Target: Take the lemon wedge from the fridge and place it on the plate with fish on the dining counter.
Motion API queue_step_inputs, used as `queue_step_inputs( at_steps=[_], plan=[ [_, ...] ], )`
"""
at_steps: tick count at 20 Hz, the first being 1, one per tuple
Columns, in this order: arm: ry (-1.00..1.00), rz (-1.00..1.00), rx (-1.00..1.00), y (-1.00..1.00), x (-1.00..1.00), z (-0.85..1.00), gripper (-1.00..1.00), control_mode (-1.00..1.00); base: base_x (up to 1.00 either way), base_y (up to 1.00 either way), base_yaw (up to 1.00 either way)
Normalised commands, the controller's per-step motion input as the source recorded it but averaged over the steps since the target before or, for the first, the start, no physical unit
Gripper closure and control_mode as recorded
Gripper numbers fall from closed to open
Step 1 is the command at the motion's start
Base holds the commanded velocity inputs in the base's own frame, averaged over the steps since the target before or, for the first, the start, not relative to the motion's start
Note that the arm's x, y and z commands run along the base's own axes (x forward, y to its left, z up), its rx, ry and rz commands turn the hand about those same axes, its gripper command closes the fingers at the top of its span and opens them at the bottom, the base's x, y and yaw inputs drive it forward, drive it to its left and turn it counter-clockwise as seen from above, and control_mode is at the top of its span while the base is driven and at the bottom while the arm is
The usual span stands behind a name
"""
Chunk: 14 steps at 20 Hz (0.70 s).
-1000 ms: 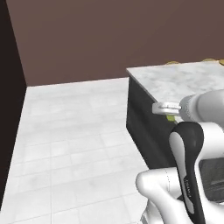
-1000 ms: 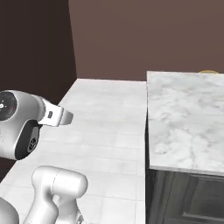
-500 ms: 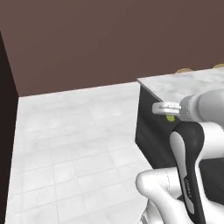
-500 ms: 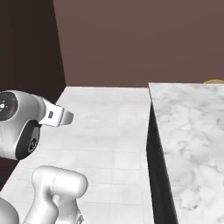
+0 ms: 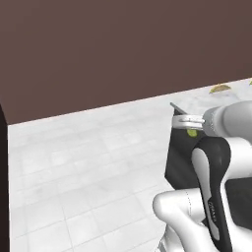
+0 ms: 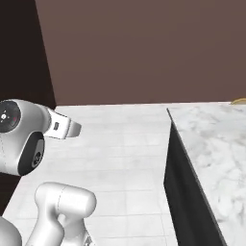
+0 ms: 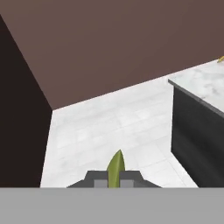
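Brown wall (image 6: 144,48) closes the far side of the room, and pale tiled floor (image 5: 88,167) runs from it toward the robot. At the left, a darker, almost black surface (image 7: 17,113) stands where wall and floor meet.

On the right, the dining counter (image 6: 211,144) shows a white-grey marbled top over a dark, nearly black side panel. Its far-left corner points into the open floor. In the left base view the same counter (image 5: 206,101) sits behind the arm's white wrist. At its far edge lies a low, yellowish object (image 5: 220,89), too small to make out as the plate. A sliver of similar orange-yellow colour (image 6: 239,101) peeks in at the right edge of the right base view.

The gripper (image 7: 114,179) is pinched together on the lemon wedge (image 7: 116,168). The wedge is a slim yellow-green sliver standing up between the 2 dark finger tips (image 7: 100,178), its pointed end away from the hand. In the left base view a small yellow-green spot (image 5: 192,132) shows just under the hand, in front of the counter's dark side. The hand is held over the floor, left of the counter and apart from it, and looks toward the far wall.
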Motion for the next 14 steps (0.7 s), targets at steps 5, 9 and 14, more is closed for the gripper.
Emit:
queue_step_inputs(
  at_steps=[5,9,14],
  plan=[
    [0.0,0.0,0.0,0.0,0.0,0.0,1.0,1.0,1.0,0.84,-0.25],
    [0.0,0.0,0.0,0.0,0.0,0.0,1.0,1.0,1.0,0.86,-0.26],
    [0.0,0.0,0.0,0.0,0.0,0.0,1.0,1.0,1.0,0.77,-0.32]
  ],
)
